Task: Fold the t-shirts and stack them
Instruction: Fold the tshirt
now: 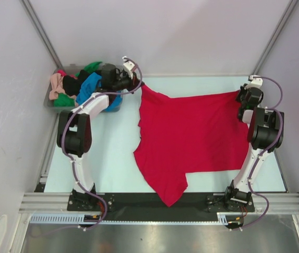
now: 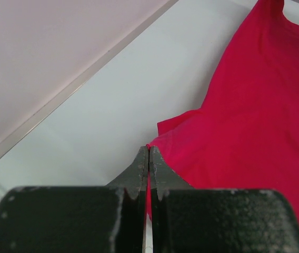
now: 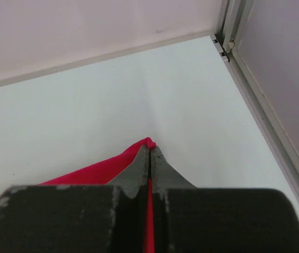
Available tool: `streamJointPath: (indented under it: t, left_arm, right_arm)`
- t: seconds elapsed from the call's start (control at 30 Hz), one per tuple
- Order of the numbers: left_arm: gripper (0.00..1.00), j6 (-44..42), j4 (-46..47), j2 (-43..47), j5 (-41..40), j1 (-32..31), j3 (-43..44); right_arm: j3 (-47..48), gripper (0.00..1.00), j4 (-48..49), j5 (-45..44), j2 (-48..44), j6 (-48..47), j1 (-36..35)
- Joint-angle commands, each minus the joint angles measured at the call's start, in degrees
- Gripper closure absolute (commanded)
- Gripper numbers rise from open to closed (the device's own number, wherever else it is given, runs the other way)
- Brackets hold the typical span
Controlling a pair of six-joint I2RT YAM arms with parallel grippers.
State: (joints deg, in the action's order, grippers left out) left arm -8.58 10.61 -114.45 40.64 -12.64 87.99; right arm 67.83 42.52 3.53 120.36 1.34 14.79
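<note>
Red t-shirt [image 1: 191,137] lies spread over the middle and right of the desk [image 1: 112,158]. It is mostly flat, with its far edge stretched between the two arms and one sleeve trailing to the near edge between the arm bases. The left tool [image 2: 148,150] is pinched tight on the far left corner of the cloth. The right tool [image 3: 150,147] is pinched tight on the far right corner, with a small nub of red showing past its tips.

Both grips are thin (only a fold of fabric sits between the fingers), and that looks like the main risk. If the arms pull apart or lift unevenly, a corner could slip free and the shirt would sag or bunch on one side. The shirt's left edge is wavy, so a fold made from here may come out crooked unless the cloth is tensioned evenly. The trailing sleeve could drag or get trapped under the body when the far edge is carried over it.

To the left, the other t-shirts [image 1: 78,87] sit heaped in the bin [image 1: 49,103], close beside the left arm, where a wide swing might snag them.
</note>
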Motion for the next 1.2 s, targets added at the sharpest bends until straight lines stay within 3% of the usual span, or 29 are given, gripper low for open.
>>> streamJointPath:
  t: [0.0,1.17]
  left_arm:
    - [1.00,-2.67,2.40,4.06,1.46,-0.28,-1.06]
    - [1.00,-5.13,2.31,8.45,0.31,-1.77,-6.86]
  right_arm:
    - [0.37,1.00,3.54,-0.54,-2.76,-0.20,1.12]
    - [-3.76,1.00,3.88,0.51,-6.18,0.94,3.06]
